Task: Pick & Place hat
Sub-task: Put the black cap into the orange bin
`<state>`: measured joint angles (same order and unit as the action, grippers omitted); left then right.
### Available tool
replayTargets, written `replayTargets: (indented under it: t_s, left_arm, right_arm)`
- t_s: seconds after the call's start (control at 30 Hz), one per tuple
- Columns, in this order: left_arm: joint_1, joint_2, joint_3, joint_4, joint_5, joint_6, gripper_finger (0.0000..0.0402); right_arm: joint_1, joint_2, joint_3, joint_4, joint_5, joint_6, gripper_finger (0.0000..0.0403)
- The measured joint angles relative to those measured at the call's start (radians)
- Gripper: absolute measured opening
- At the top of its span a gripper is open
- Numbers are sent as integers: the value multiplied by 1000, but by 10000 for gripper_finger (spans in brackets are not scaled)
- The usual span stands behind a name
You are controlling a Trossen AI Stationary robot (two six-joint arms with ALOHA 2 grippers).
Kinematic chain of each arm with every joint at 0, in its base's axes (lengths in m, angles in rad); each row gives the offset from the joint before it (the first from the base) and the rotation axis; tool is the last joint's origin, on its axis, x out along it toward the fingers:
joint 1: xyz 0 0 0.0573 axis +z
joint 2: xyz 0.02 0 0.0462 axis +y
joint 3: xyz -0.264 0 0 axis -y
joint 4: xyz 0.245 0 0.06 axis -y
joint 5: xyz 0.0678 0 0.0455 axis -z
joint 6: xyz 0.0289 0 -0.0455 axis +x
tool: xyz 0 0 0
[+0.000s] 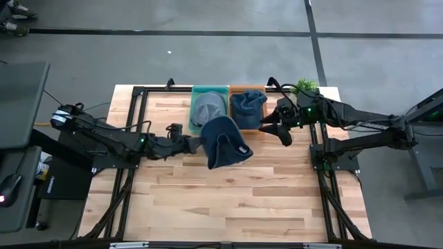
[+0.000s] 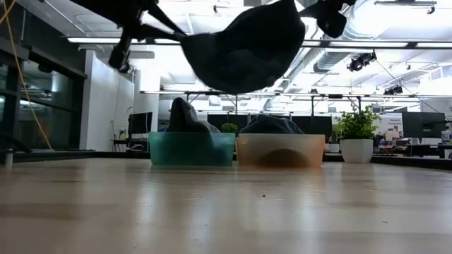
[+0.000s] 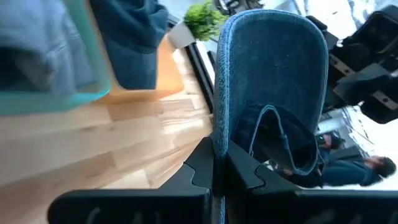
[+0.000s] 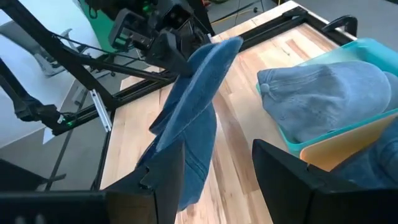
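A blue denim hat (image 1: 225, 142) hangs in the air over the table's middle, held by my left gripper (image 1: 197, 144), which is shut on its left edge. In the low view the hat (image 2: 244, 46) is well above the tabletop. My right gripper (image 1: 275, 130) stands open to the hat's right, near the bins, with nothing between its fingers (image 4: 163, 177). A teal bin (image 1: 210, 93) at the far edge holds a grey-blue cap (image 1: 208, 107). Beside it, an orange bin (image 1: 248, 89) holds a dark blue hat (image 1: 248, 107). My left gripper pinches the hat's rim edge (image 3: 216, 140) between its two shut fingers (image 3: 199, 168). The fingers come nearly level from the table's left side. The hat is lifted clear of the table and droops from the hold, seen from the right wrist as a hanging fold (image 4: 189, 118).
A potted plant (image 1: 304, 86) stands at the far right corner, next to the orange bin. The black frame rails (image 1: 322, 159) run along both sides of the wooden table (image 1: 228, 200), whose near half is bare wood.
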<state>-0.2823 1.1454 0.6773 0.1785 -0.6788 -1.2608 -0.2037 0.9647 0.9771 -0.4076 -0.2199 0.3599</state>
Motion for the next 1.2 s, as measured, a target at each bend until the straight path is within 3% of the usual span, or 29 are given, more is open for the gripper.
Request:
replayTargets:
  t_s: [0.27,0.57,0.8,1.03,1.2]
  left_arm:
    - [88,0,9,51,127,203,6]
    - [93,0,114,50,147,672,6]
    - [93,0,209,-35,95,1053,6]
    - [93,0,230,-54,5,1318,6]
    - [93,14,231,-39,-25,1403,6]
  right_arm:
    - [3,3,0,3,2,32,184]
    - [1,3,0,27,3,83,184]
    - [1,3,20,76,17,58,184]
    - [8,4,101,51,96,-8,184]
    - [86,16,165,29,204,-113,184]
